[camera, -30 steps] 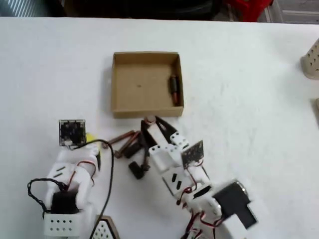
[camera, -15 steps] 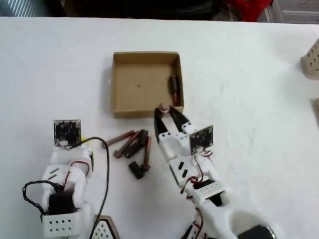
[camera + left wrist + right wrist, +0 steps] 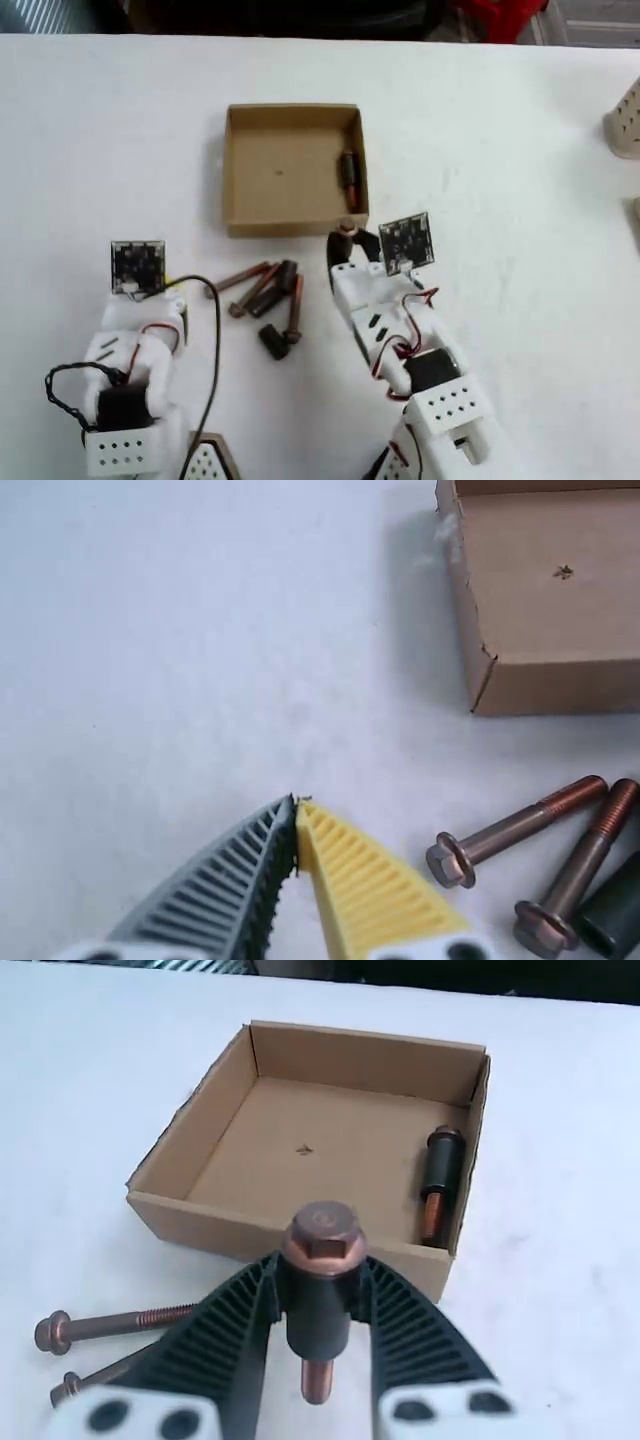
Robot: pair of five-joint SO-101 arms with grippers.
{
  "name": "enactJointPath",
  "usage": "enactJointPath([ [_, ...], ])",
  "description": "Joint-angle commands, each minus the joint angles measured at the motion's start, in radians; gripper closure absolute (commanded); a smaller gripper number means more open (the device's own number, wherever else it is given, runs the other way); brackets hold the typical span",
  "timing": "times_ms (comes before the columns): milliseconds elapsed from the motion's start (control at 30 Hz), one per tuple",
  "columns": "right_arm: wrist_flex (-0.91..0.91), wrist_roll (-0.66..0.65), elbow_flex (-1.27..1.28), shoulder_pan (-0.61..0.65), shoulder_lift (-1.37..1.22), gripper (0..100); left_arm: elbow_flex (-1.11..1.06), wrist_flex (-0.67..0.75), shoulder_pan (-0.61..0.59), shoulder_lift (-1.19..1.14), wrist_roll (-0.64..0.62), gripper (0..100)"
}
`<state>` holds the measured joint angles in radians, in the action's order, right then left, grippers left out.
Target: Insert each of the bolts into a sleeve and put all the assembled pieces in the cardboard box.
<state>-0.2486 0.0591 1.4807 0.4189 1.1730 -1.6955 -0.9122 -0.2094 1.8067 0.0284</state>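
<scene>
Two hands are over the white worktop.

1. Right hand: the fingers are clamped on a dark sleeve with a copper bolt through it; the bolt head stands beyond the fingertips and the threaded end shows out of the sleeve on the wrist side; in the high view the right hand holds this piece just beside the near wall of the cardboard box, close to the corner on the right arm's side.

2. Left hand: the grey and yellow fingers meet tip to tip with nothing between them; the hand hangs over bare worktop, near the loose parts and apart from the box.

3. Box contents: one assembled piece lies flat on the floor of the box, along the wall on the right arm's side.

4. Loose parts: several copper bolts and dark sleeves lie in a cluster on the worktop between the two arms, near the box's front wall; some touch one another.
</scene>
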Motion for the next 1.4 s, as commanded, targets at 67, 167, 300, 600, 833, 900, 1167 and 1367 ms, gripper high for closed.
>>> enactJointPath([
  [67, -0.035, -0.009, -0.075, -0.024, 0.065, 98.1, 0.002, -0.009, 0.002, -0.002, 0.009, 98],
  [167, -0.053, -0.052, -0.095, -0.041, 0.061, 98.1, 0.002, -0.009, 0.001, -0.002, 0.009, 98],
  [300, -0.26, -0.098, -0.213, -0.048, 0.061, 98.1, 0.002, -0.009, 0.001, -0.002, 0.009, 98],
  [600, -0.515, -0.1, -0.465, -0.047, 0.059, 98.1, 0.002, -0.025, 0.001, -0.002, 0.009, 98],
  [833, -0.587, -0.101, -0.592, -0.041, 0.048, 98.1, 0.002, -0.029, 0.001, -0.002, 0.009, 98],
  [900, -0.628, -0.101, -0.658, -0.041, 0.007, 98.1, 0.002, -0.029, 0.001, -0.002, 0.009, 98],
  [1167, -0.823, -0.155, -0.956, -0.041, -0.32, 98.1, 0.002, -0.029, 0.001, -0.002, 0.009, 98],
  [1367, -0.848, -0.158, -1.102, -0.041, -0.555, 98.1, 0.002, -0.029, 0.001, -0.002, 0.009, 98],
])
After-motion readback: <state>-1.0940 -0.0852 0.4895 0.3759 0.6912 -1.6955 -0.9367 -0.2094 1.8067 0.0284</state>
